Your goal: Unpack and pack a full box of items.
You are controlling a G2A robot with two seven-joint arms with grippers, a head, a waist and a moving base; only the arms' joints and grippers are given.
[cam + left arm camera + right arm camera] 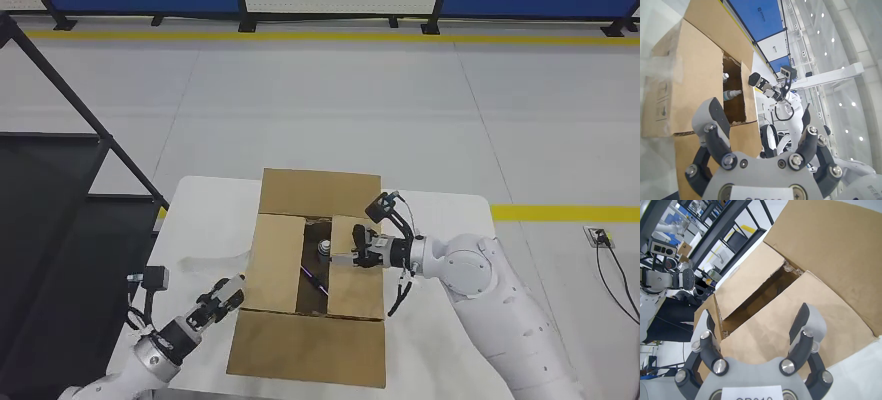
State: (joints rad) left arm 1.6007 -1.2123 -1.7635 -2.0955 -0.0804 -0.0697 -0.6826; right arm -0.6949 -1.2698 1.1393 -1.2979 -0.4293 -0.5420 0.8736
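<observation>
Box (277, 262) of brown cardboard stands mid-worktop (200, 215), one only, with four flaps (320, 192): two spread outward, two lying over the top with a gap between them. Through that gap I see three items, a white-capped bottle (725, 76), a spray bottle (732, 93) and a thin purple-and-black pen-like item. My right hand (362, 248) hovers wide open over one inner flap, holding nothing. My left hand (224, 297), also wide open and empty, sits just beside the box's corner.

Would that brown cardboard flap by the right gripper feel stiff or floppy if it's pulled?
The brown cardboard flap lies flat and straight, so it is probably fairly stiff, swinging at its fold. Its ragged torn corners suggest worn board that might tear.
</observation>
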